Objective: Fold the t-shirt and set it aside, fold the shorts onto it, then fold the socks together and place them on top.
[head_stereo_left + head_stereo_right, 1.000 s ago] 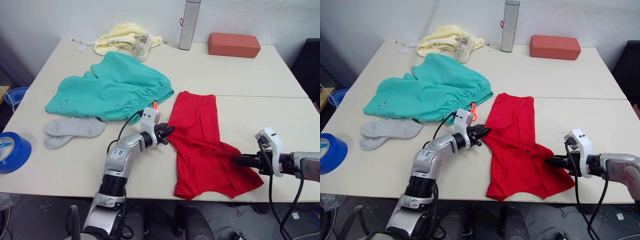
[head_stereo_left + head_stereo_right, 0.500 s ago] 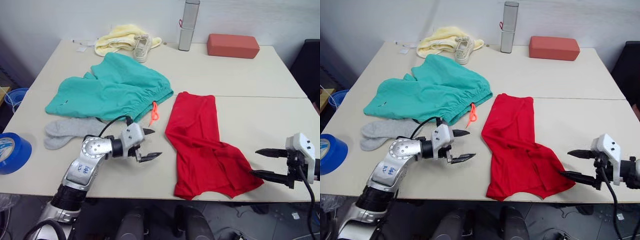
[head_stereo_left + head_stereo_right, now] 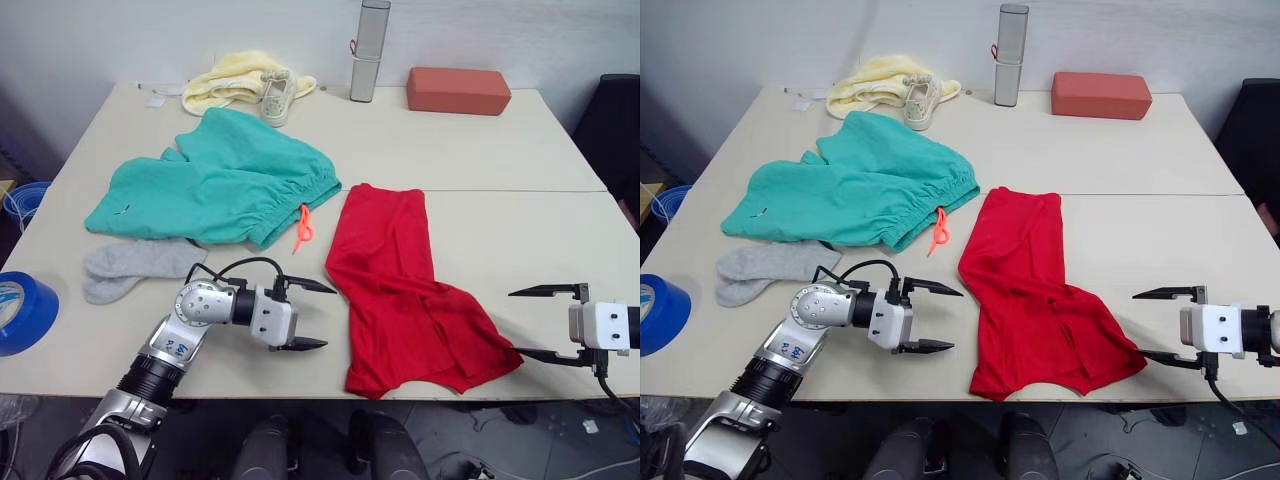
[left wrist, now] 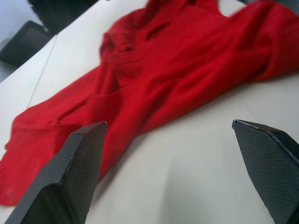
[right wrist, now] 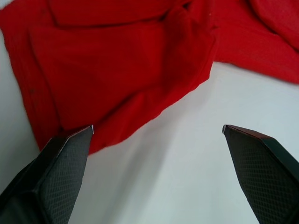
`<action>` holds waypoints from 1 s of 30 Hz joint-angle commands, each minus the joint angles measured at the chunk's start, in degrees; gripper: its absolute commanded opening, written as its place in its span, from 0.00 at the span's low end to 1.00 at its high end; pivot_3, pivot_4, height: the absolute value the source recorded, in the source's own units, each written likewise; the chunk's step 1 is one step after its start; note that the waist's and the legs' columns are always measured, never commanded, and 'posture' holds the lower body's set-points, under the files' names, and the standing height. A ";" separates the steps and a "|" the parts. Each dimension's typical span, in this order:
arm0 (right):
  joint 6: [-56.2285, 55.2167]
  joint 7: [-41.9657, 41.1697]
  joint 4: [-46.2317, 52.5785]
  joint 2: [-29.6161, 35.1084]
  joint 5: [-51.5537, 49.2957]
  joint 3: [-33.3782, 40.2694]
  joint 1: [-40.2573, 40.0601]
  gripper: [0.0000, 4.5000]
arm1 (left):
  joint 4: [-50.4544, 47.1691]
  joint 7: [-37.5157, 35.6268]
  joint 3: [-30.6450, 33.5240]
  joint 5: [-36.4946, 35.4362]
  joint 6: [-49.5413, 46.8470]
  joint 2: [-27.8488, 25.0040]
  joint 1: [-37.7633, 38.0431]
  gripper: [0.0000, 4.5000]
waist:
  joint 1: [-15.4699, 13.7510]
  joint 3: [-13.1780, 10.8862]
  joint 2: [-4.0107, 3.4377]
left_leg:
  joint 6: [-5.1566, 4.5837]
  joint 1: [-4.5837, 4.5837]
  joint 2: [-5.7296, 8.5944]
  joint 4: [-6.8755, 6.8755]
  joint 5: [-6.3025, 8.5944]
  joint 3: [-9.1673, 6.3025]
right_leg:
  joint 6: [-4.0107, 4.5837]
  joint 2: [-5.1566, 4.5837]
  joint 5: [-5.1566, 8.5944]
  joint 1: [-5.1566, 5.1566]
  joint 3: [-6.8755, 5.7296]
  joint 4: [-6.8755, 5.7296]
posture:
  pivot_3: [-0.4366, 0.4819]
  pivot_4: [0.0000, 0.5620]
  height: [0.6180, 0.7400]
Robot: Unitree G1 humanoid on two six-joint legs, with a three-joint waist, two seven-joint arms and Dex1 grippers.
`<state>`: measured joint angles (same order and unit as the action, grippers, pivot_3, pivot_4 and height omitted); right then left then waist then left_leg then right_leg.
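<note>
End effectors, left [image 3: 312, 314] and right [image 3: 532, 322], now released, spread wide, withdrawn from t-shirt [image 3: 400, 290].

Bare table [image 3: 520, 240] lies right of the t-shirt [image 3: 400, 290], with an open strip along the near edge between the shirt and the socks [image 3: 130, 268]. Shorts [image 3: 220, 185] crowd the left, and a brick [image 3: 458, 90] and cylinder [image 3: 366, 50] line the far edge.

T-shirt [image 3: 405, 295] lies on table [image 3: 500, 170] between left gripper [image 3: 312, 315] and right gripper [image 3: 535, 322], touching neither. Shorts [image 3: 215, 185] behind left gripper; socks [image 3: 128, 267] to its left. Shoe [image 3: 272, 92], cloth [image 3: 225, 85], cylinder [image 3: 366, 50], block [image 3: 458, 90] along far edge.
</note>
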<state>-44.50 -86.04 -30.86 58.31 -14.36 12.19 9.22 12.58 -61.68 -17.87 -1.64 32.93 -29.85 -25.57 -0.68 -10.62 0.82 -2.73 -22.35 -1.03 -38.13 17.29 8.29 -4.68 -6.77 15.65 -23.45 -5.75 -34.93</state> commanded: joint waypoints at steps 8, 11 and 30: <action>79.87 1.34 25.38 17.07 -26.84 7.17 -17.18 1.00 | -29.42 8.37 4.65 -38.03 -90.52 -8.02 0.73 1.00 | 0.63 -0.11 -0.58 | -0.27 -0.12 0.01 -0.03 -0.16 -0.53 | 0.23 -0.27 0.14 0.07 -0.26 -0.20 | 0.48 0.27 1.00; 87.09 5.45 30.02 16.64 -27.24 8.04 -19.40 1.00 | -30.71 16.50 7.53 -40.93 -104.49 -4.20 -1.57 1.00 | 0.50 -0.11 -0.57 | -0.36 -0.08 0.03 -0.03 -0.14 -0.87 | 0.27 -0.27 0.17 0.31 -0.56 -0.12 | 0.48 0.27 1.00; 101.70 19.81 38.29 8.67 -23.84 0.38 -13.65 0.82 | -26.68 40.01 8.18 -33.43 -122.49 20.33 -3.03 0.92 | -2.41 0.05 -0.54 | 0.23 0.13 0.23 -0.09 -0.13 -1.01 | 0.02 -0.23 0.11 0.83 -0.72 0.13 | 0.48 0.27 1.00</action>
<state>55.42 -65.56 5.22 67.34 -36.68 12.84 -3.66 -16.71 -22.70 -7.38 -36.59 -89.52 -9.69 -30.43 -3.09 -10.57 0.28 -2.51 -22.23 -0.80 -38.21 17.16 7.28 -4.66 -7.00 15.76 -22.61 -6.48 -34.77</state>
